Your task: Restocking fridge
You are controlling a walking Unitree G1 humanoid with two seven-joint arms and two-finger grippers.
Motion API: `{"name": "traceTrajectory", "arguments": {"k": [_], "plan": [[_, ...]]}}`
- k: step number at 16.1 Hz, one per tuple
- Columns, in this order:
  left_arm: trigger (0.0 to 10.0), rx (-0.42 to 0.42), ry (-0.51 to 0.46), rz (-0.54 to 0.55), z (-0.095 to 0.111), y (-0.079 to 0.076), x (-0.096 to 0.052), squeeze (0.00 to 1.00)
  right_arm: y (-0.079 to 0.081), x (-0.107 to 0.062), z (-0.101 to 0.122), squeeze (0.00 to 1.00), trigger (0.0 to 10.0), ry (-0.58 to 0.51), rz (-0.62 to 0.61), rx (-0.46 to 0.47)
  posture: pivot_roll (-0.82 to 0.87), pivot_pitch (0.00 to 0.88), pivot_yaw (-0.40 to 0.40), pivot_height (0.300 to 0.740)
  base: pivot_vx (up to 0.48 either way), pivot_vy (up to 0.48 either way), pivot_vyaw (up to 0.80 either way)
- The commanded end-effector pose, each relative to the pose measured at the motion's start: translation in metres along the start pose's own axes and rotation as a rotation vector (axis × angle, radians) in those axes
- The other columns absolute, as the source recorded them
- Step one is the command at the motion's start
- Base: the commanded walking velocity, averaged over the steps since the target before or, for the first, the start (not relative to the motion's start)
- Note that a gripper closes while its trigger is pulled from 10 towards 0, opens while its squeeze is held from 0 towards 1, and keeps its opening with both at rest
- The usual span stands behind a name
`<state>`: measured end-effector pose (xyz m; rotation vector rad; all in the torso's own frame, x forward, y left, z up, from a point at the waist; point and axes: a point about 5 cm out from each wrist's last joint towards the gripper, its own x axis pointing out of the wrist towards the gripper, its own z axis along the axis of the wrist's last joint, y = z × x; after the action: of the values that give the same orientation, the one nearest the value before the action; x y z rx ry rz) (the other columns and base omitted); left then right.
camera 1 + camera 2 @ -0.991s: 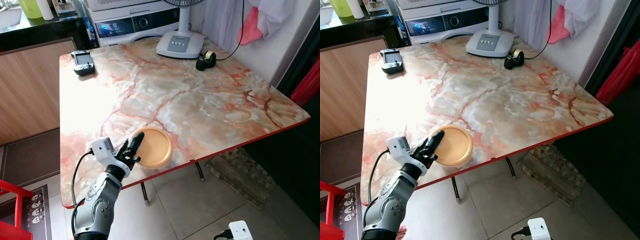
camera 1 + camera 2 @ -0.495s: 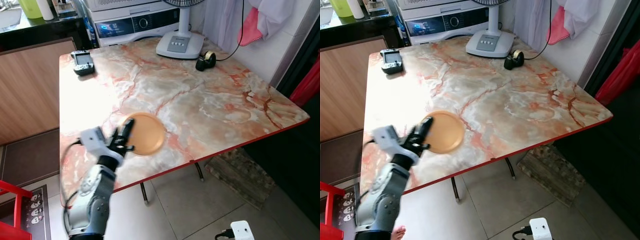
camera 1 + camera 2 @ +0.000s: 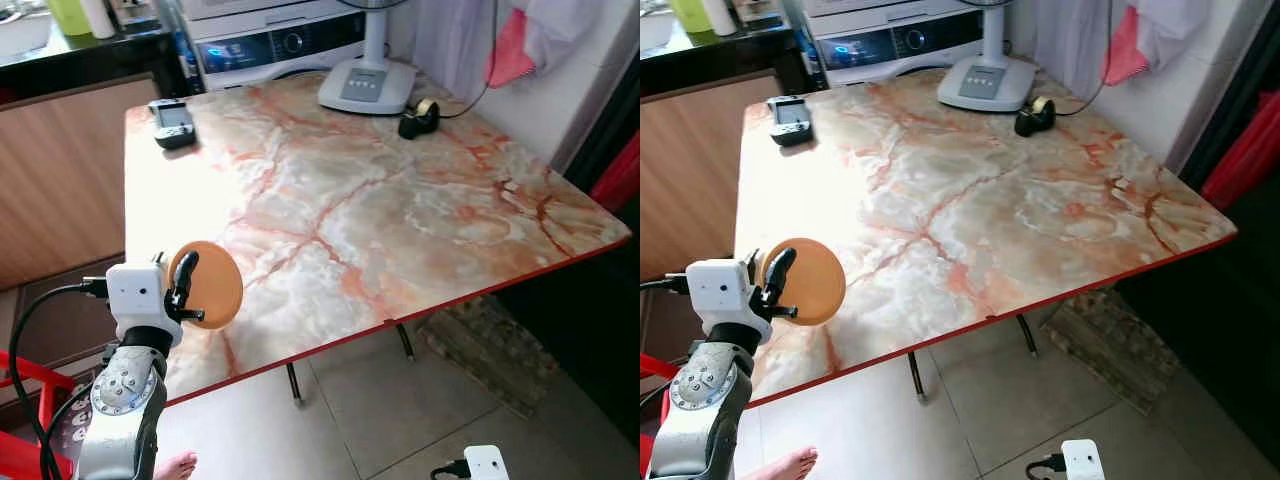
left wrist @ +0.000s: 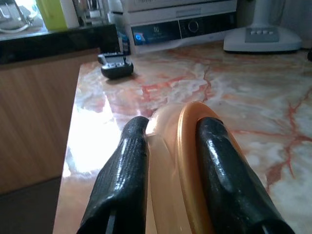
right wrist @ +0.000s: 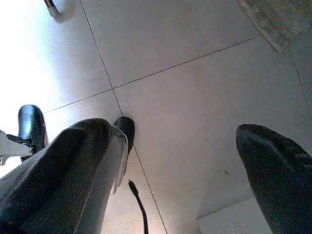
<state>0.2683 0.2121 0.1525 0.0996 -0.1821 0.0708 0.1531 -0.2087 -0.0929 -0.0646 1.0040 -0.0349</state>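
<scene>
Left gripper (image 4: 168, 146) fingers clamped on round orange-lidded plastic tub (image 3: 208, 284), now lifted on edge off marble tabletop (image 3: 400, 200) near-left edge; ready for carrying. Right gripper (image 5: 165, 165) fingers wide.

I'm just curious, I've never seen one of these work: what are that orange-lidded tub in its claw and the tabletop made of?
The orange-lidded tub, pinched on edge by the left gripper, looks like matte plastic: its body under the lid looks translucent in the wrist view. The table looks like glossy marble or a marble-print laminate, with red veining, window glare and a thin red edge.

Home kitchen or utility corner, marble-pattern table (image 3: 420, 210), washing machine (image 3: 275, 45), tiled floor (image 3: 400, 420), desk fan (image 3: 368, 82)
</scene>
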Motion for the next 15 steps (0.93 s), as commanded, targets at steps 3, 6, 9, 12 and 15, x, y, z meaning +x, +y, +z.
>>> {"name": "traceTrajectory", "arguments": {"k": [3, 6, 9, 12, 15], "plan": [[10.0, 0.021, -0.069, -0.008, 0.014, -0.009, 0.007, 0.0, 0.003, -0.001, -0.005, 0.0, 10.0, -0.005, 0.004, 0.047, -0.05, 0.102, 0.048, 0.74, 0.0, 0.0, 0.0], [10.0, 0.011, -0.077, -0.021, 0.016, -0.015, 0.009, 0.0, 0.004, -0.001, -0.006, 0.0, 10.0, -0.001, 0.006, 0.058, -0.05, 0.101, 0.05, 0.74, 0.0, 0.0, -0.68], [10.0, 0.047, -0.076, -0.037, 0.015, -0.017, 0.01, 0.0, 0.004, -0.001, -0.006, 0.0, 10.0, 0.006, 0.01, 0.054, -0.05, 0.101, 0.047, 0.74, 0.0, 0.0, -0.79], [10.0, 0.089, -0.097, -0.071, 0.018, -0.023, 0.012, 0.0, 0.003, -0.001, -0.006, 0.0, 10.0, 0.007, 0.01, 0.054, -0.05, 0.099, 0.047, 0.74, 0.0, -0.407, -0.79], [10.0, 0.08, -0.104, -0.068, 0.019, -0.025, 0.014, 0.0, 0.003, -0.001, -0.006, 0.0, 10.0, 0.007, 0.01, 0.054, -0.05, 0.094, 0.046, 0.74, 0.0, -0.146, -0.79]]}}
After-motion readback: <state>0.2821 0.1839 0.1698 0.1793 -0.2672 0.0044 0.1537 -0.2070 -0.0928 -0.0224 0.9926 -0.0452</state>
